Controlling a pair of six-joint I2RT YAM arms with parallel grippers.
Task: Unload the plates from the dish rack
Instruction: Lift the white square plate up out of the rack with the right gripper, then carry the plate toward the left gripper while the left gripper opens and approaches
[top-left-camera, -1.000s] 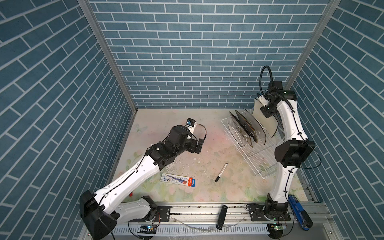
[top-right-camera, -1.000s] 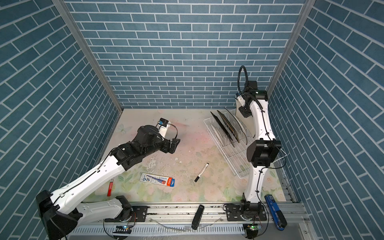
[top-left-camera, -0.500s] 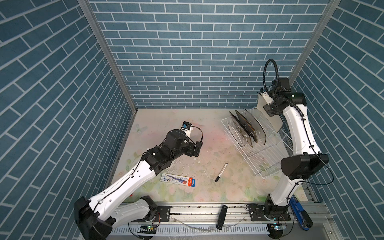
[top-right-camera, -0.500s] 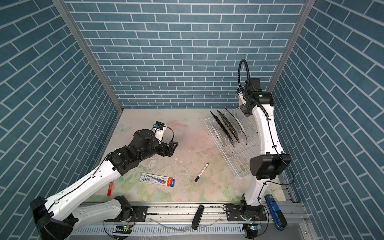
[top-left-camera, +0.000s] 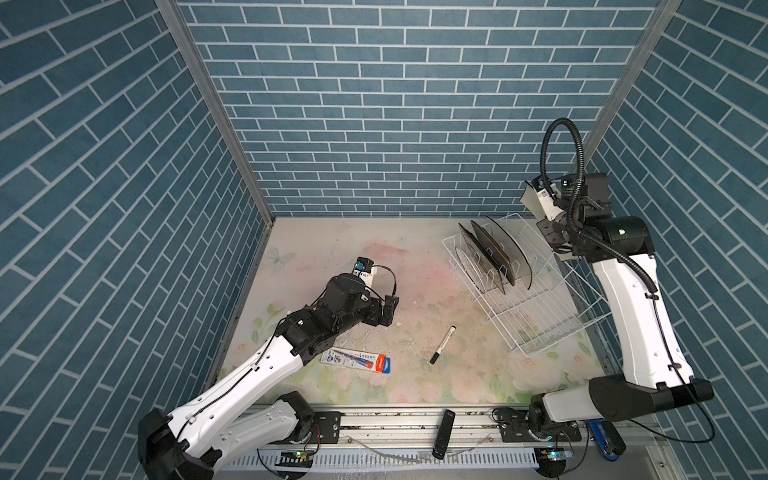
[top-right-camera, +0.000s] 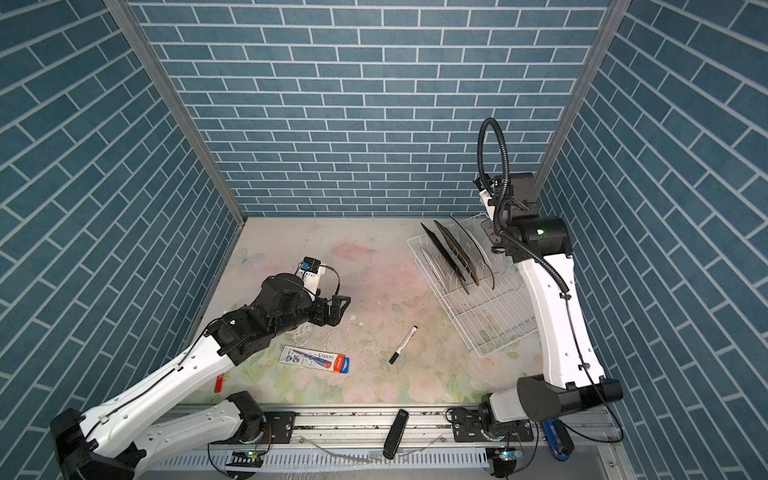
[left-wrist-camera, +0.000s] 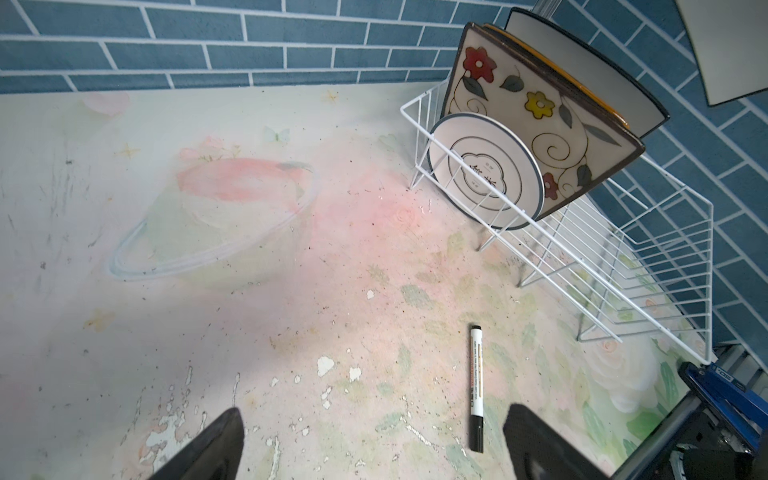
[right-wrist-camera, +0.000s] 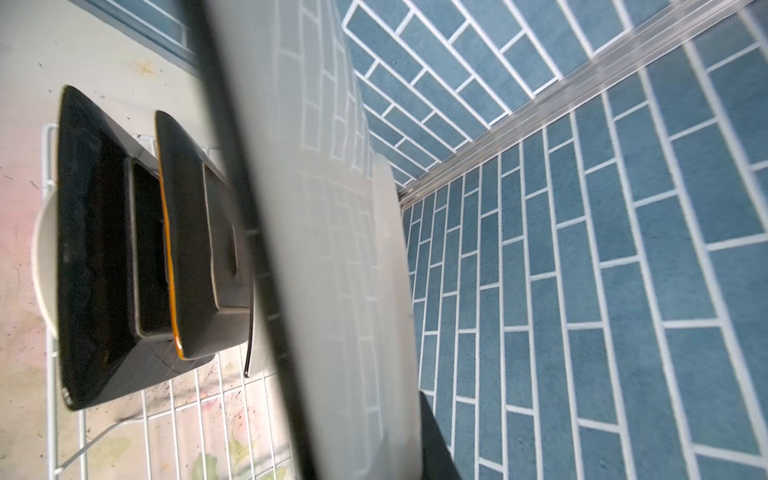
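The white wire dish rack (top-left-camera: 540, 316) stands at the back right, and several plates (top-left-camera: 490, 257) lean upright at its far end. In the left wrist view a small round white plate (left-wrist-camera: 486, 170) is in front, a floral one (left-wrist-camera: 540, 120) behind it, then a white black-rimmed one (left-wrist-camera: 582, 75). My right gripper (right-wrist-camera: 374, 449) is shut on another white black-rimmed plate (right-wrist-camera: 324, 249), held edge-up above the rack's back corner (top-left-camera: 529, 199). My left gripper (top-left-camera: 390, 309) hovers open over the mat left of the rack, holding nothing.
A black marker (top-left-camera: 442, 345) lies on the mat between my left gripper and the rack. A blue and red packet (top-left-camera: 356, 360) lies nearer the front. A black bar (top-left-camera: 442, 432) rests on the front rail. Brick walls close in on three sides.
My right arm has raised the white plate up and to the right, away from the rack. The left arm has drawn back a little toward the front left, still open.
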